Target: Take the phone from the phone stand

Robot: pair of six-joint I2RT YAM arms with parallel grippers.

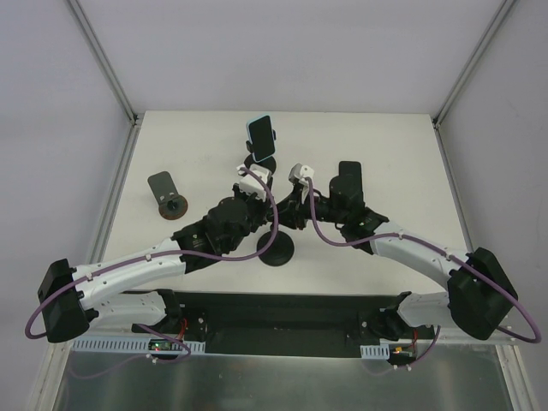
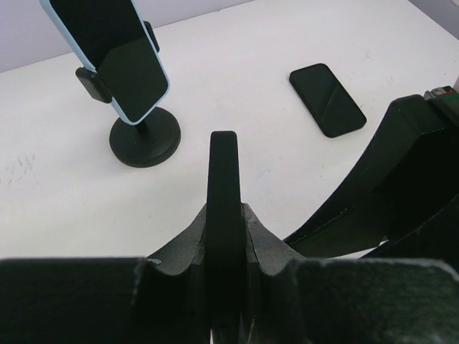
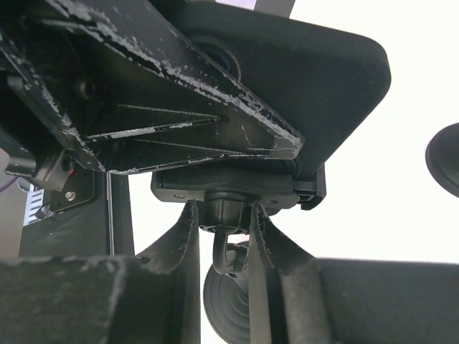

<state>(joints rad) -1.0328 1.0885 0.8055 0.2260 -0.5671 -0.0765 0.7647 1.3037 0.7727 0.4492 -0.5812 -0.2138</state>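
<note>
A black phone sits in the clamp of a black phone stand whose round base rests on the table between my arms. My left gripper is shut on the phone, which shows edge-on as a thin black slab between the fingers. My right gripper is shut on the stand's ball-joint collar just under the clamp, with the base below. In the top view the arms hide the phone itself.
A second stand at the back centre holds a phone in a light blue case, also in the left wrist view. A black phone lies flat to the right. A small dark stand is at the left.
</note>
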